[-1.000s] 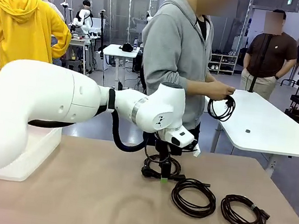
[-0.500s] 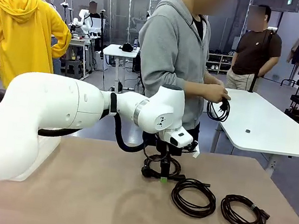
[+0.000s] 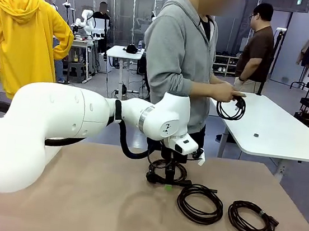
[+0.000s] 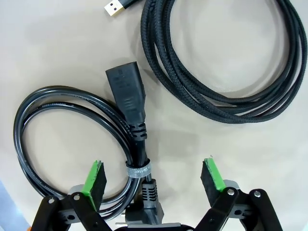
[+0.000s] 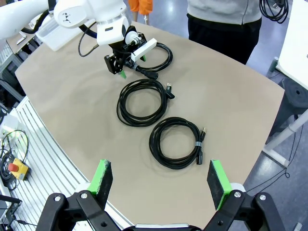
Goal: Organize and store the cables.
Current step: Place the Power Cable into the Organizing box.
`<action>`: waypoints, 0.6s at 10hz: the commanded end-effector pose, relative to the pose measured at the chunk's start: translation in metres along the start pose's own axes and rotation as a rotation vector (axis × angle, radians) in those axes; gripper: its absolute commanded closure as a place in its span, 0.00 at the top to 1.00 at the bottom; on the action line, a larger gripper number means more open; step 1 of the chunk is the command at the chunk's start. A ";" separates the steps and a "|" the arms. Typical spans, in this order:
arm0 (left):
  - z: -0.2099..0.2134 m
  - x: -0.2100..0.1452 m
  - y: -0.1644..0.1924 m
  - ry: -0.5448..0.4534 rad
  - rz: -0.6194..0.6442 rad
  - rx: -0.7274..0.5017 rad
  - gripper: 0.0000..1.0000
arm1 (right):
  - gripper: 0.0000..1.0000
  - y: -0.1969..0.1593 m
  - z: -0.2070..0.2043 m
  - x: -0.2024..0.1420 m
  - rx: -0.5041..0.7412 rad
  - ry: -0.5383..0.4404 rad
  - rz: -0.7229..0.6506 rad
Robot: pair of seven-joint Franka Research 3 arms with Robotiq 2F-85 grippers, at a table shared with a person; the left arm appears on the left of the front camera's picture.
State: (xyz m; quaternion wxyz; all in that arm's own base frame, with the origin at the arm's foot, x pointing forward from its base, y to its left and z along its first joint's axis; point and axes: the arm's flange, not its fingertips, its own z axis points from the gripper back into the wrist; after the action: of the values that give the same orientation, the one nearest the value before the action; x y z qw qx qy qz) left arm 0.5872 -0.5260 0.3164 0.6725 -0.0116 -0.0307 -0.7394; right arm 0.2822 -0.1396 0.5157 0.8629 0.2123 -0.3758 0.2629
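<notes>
Three coiled black cables lie on the tan table (image 3: 88, 197). My left gripper (image 3: 168, 180) points down at the leftmost coil (image 3: 162, 166). In the left wrist view this gripper (image 4: 153, 175) is open, and its green pads (image 4: 94, 177) straddle the strapped part of that cable (image 4: 72, 139) and its plug. A braided coil (image 4: 216, 72) lies beside it, which is the middle coil (image 3: 200, 203) in the front view. The third coil (image 3: 252, 219) lies to the right. My right gripper (image 5: 159, 179) hangs open high above the table. The person holds another coil (image 3: 231, 109).
A white bin (image 5: 50, 33) stands at the table's left corner. The person in a grey hoodie (image 3: 178, 56) stands at the far edge. A white table (image 3: 276, 133) stands behind on the right. The table's near half is bare.
My left arm's elbow has sunk and swung forward while its gripper stays over the leftmost coil. The person's hands have shifted the held coil slightly to the right.
</notes>
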 end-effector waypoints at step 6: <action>-0.004 0.003 0.017 0.024 0.000 -0.036 0.00 | 1.00 -0.001 0.001 -0.001 0.009 -0.007 0.015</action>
State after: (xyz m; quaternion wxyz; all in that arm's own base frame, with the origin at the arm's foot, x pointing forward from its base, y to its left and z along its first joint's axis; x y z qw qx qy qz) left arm 0.5930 -0.5201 0.3075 0.6775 -0.0067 -0.0150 -0.7354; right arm 0.2822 -0.1396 0.5158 0.8628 0.2123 -0.3759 0.2631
